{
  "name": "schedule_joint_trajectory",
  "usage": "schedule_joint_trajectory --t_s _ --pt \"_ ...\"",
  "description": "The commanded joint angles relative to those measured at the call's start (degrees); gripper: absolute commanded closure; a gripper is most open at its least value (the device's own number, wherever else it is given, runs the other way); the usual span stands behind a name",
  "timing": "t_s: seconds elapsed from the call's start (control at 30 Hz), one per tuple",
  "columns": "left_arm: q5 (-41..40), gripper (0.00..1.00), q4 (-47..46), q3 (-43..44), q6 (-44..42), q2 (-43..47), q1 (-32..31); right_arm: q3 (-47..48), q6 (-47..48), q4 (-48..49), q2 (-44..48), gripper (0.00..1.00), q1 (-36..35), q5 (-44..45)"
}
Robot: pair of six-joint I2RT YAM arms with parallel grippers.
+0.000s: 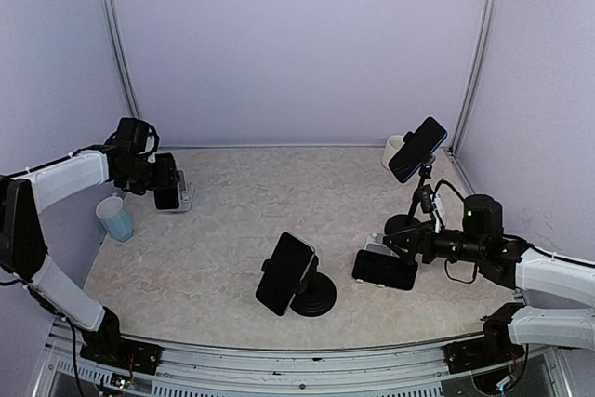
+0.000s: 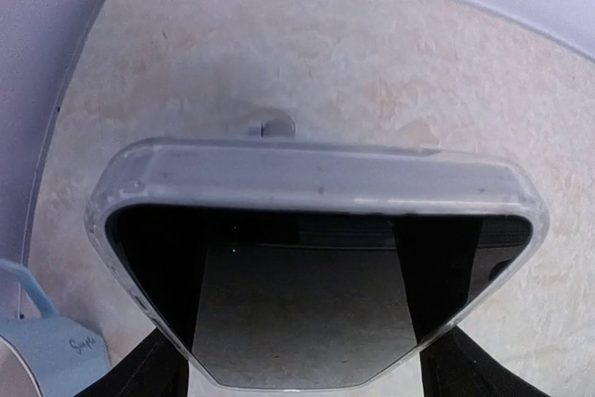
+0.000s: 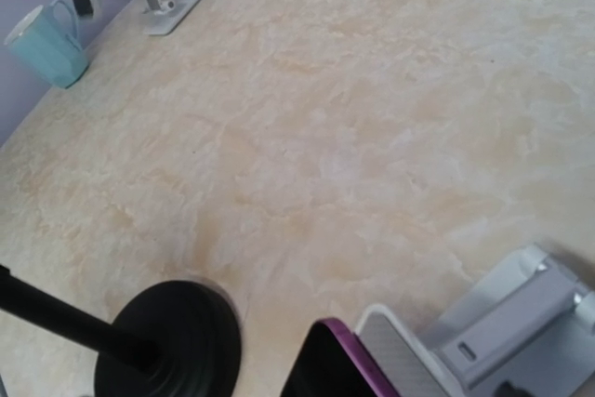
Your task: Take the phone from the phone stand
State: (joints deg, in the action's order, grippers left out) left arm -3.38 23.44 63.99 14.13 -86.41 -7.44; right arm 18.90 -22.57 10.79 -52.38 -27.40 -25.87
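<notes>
So the left end effector [image 1: 160, 180] is clamped on the phone [image 2: 316, 230], pinching its two sides down low, clear case and all. The phone sits right in front of the little silver phone stand [image 1: 187, 198] at the far left of the counter [image 1: 232, 230]. I can't tell if its bottom edge is free of the lip or resting on it. That's my worry: if it's hooked, pulling away could drag or tip that light stand. The glossy case looks slippery too, so the phone might pivot and drop. The blue mug [image 1: 115, 218] is near enough to get bumped. The right end effector [image 1: 400, 246] hovers by a purple-cased phone [image 3: 335, 364]; apart or together, can't tell.
</notes>
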Motion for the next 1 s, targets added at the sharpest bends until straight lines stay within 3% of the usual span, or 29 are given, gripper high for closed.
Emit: schedule_joint_trajectory --t_s 0.0,0.33,0.7,0.87,0.97 --pt "0.25 0.47 6.65 -4.4 1.99 3.24 -0.99 -0.78 -0.74 2.85 -0.19 0.08 -0.73 -1.06" --pt "-1.35 0.48 13.47 -8.36 -0.11 -1.93 -2.3 -0.13 -0.14 4.42 -2.4 0.08 -0.73 -3.44" --pt "-1.67 0.46 10.49 -8.94 -1.68 -10.27 -2.48 -0.17 -0.39 4.27 -2.11 0.08 -0.77 -3.29" --pt "-1.72 0.43 8.91 -9.02 -2.09 -12.37 -2.54 -0.13 -0.31 3.48 -1.64 0.08 -0.73 -3.01" --pt "-1.74 0.34 8.33 -9.36 -1.99 -12.64 -2.81 -0.17 -0.37 3.07 -1.25 0.08 -0.73 -2.92"
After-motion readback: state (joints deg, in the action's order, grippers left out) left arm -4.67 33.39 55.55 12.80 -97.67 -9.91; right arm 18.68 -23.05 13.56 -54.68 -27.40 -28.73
